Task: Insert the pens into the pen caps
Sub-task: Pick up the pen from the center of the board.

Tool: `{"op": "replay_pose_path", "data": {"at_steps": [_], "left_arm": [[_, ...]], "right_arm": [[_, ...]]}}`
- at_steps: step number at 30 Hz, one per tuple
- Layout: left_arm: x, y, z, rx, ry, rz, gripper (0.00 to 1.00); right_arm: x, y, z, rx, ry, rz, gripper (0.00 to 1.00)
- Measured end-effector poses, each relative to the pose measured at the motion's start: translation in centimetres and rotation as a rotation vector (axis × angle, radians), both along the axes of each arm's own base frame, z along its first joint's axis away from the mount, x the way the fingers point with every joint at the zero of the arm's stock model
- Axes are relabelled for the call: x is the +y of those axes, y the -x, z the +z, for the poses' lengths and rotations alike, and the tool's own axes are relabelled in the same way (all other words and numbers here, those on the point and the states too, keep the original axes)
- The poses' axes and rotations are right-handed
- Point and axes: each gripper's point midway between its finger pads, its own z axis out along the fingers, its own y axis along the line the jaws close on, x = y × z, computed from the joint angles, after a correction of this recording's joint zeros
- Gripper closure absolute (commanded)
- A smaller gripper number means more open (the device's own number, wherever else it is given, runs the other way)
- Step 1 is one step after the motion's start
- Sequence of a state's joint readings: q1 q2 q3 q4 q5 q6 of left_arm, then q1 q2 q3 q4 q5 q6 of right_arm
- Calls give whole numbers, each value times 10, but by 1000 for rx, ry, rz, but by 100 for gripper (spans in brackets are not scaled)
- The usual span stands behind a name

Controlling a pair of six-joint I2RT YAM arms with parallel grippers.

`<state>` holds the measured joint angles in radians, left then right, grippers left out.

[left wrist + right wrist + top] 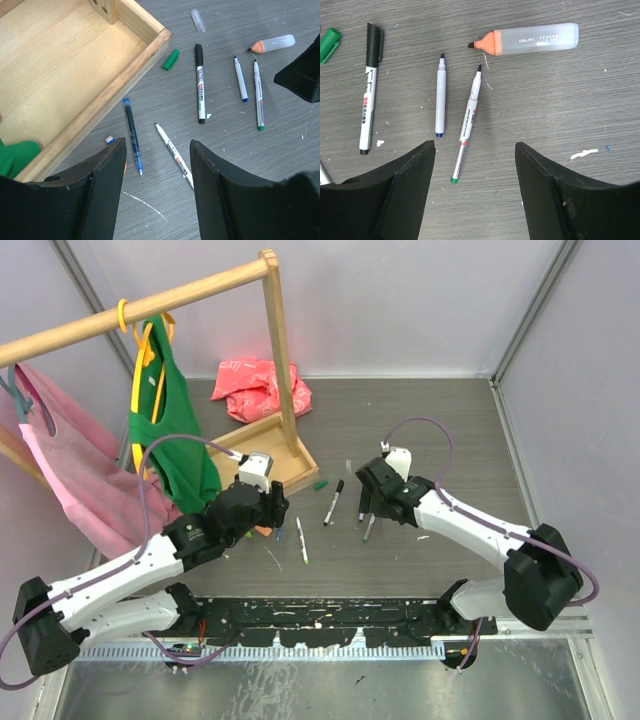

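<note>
- Your right gripper (475, 150) fills the bottom of its wrist view, jaws wide with nothing between them, above the table (600, 90).
- Just ahead of it, a green-ended pen (466, 127) and a blue-ended pen (440, 97) lie uncapped, close side by side, tips pointing away.
- Beyond them lies an orange-tipped highlighter (535, 39), also uncapped. To their left you have a black-capped marker (369, 90) and a loose green cap (329, 44).
- Your left gripper (156, 150) is likewise wide and empty, over a white pen (174, 156) and a blue-inked pen (132, 135).
- A clear cap (198, 20) lies farther out, past the marker.
- Beside the blue-inked pen runs the wooden tray (120, 85) of the clothes rack (280, 350), which carries a green top (175, 430) and a pink garment (70, 460).
</note>
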<state>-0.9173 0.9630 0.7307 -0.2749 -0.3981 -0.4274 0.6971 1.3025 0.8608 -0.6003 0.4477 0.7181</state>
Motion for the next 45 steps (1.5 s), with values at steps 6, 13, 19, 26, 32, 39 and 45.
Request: {"op": "replay_pose_path", "data": {"at_steps": [6,13,19,26,32,39,45], "left_arm": [[10,3,2,-16,16,27,45],[13,4,0,-12,30,46,45],[12,3,-4,-3,17,46,45],[10,2,-5,6,2,42,44],[0,-1,0,15,10,21,45],[-7,-1,1,29,19,3,45],[-9,0,1,38,30,-2,45]], "right_arm": [[-1,-7,-13,22,18,-22,34],[-1,-16,-26,35,15,-62,39],[-3,-15,-50,97,38,-81,41],[0,-20,-54,94,20,-91,44],[-5,-21,-62,107,22,-104,48],[-4,-19,-69,127,18,-95,50],[0,-21,-75,139,9,-78,51]]}}
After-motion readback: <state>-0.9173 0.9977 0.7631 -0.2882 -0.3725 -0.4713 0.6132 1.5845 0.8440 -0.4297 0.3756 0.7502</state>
